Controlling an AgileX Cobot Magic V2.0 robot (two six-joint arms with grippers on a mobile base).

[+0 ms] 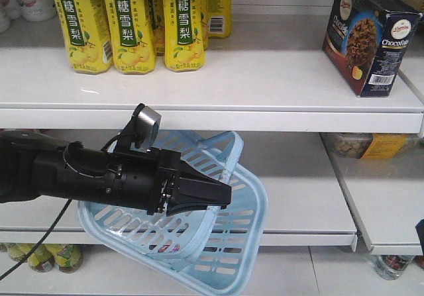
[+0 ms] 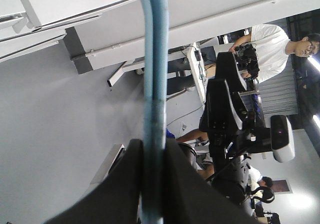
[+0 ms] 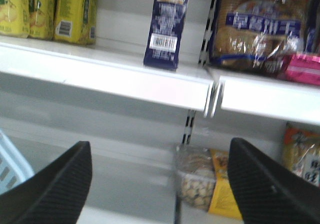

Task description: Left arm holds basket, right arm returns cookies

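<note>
Blue basket hangs tilted; cookies shelved.

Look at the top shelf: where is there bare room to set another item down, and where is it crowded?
The free patch on the top shelf lies between the yellow drink bottles and the cookie box, running to the front edge. It is crowded at the left, where the bottles stand in a tight row. Right of the box, past the shelf joint, packaged snacks fill the space.

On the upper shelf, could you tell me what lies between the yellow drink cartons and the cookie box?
Nothing: in the front view, the upper shelf is bare between the yellow drink cartons and the cookies; the right wrist view agrees.
</note>
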